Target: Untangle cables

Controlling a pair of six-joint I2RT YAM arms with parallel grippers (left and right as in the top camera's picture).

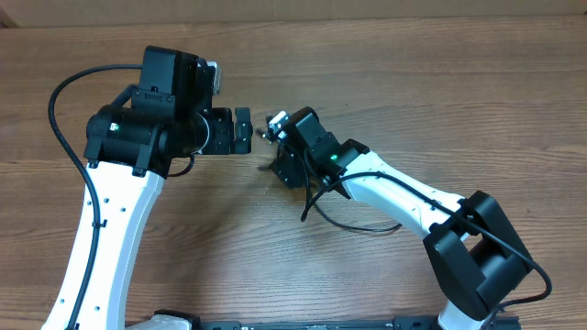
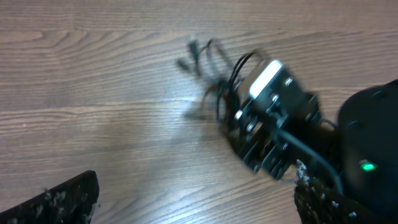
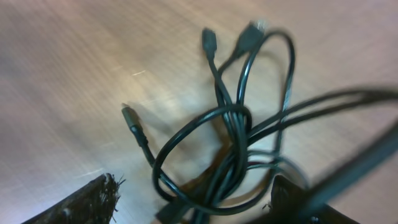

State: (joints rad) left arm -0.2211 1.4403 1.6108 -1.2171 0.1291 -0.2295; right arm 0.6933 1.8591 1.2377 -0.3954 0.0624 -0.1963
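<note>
Cables [image 3: 235,117] knot together, 3 plugs fanning outward.

Thin black cables [image 3: 235,116], knotted, loosely looped tangle

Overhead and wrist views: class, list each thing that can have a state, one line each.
cables, tangled, knotted together
left end effector, open, empty
right end effector, open, straddling the cables

Two tools, left tool [image 2: 198,177] and right tool [image 3: 194,186]; one desk [image 1: 459,73]; one tangle of cables [image 3: 230,118], cord count indistinct; three plug ends [image 3: 210,42] visible.
</note>
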